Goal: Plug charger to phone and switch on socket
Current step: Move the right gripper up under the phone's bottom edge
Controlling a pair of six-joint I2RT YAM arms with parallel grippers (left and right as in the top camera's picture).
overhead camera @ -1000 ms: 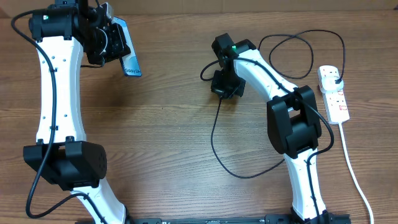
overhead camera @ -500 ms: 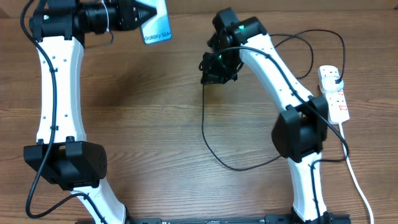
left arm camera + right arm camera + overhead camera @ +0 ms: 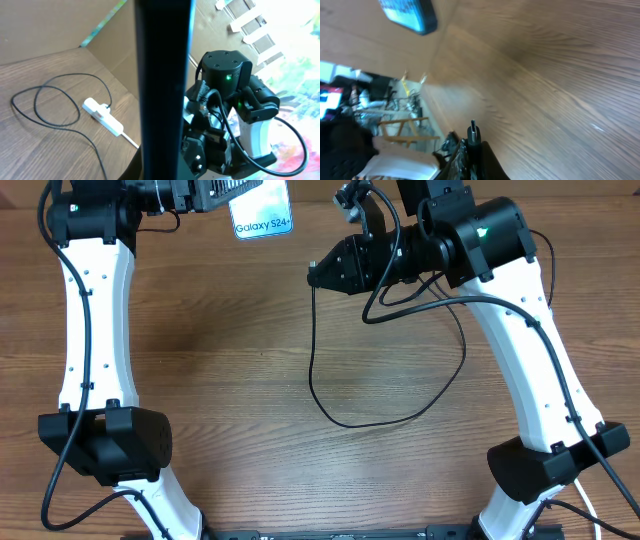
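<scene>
My left gripper is shut on the phone, held in the air at the table's far edge with its blue "Galaxy" screen facing up. In the left wrist view the phone is a dark edge-on band. My right gripper is shut on the charger near its tip, a short gap to the right of the phone. The tip sticks out between my fingers, and the phone shows at top left. The socket lies on the table with the white plug in it. My right arm hides it from overhead.
The black cable hangs from my right gripper and loops over the table's middle. A thick white cord runs off at the front right. A cardboard wall backs the table. The arm bases stand at the front corners.
The left arm swung the phone right along the far edge and turned its screen upward. The right arm lifted the cable end up and left, its tip now pointing at the phone.
</scene>
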